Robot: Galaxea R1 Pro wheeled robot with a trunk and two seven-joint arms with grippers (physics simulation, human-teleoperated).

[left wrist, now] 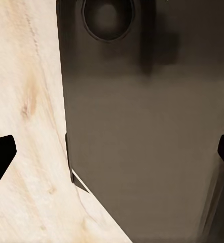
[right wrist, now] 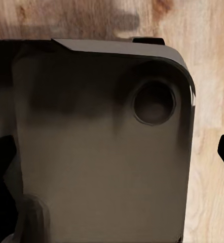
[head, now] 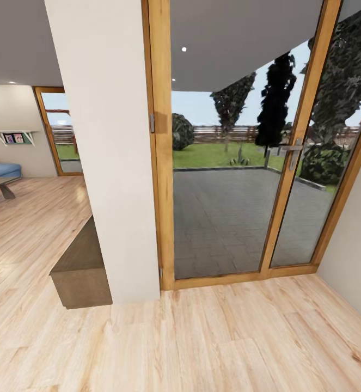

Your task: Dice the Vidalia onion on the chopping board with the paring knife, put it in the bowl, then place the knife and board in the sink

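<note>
A light wood floor (head: pixel 213 337) is seen in the head view, running up to a tall wood-framed glass door (head: pixel 240 163) with a paved patio and lawn behind it; a white wall pillar (head: pixel 106 136) stands left of the door, with a low brown bench (head: pixel 82 267) at its foot. Far left, a blue sofa (head: pixel 0 167) is glimpsed. The left gripper (left wrist: pixel 114 154) and right gripper (right wrist: pixel 114 152) are each shown with fingertips spread wide apart, nothing held, above the robot's dark grey base (left wrist: pixel 147 131); the onion, board, knife and sink cannot be placed from here.
</note>
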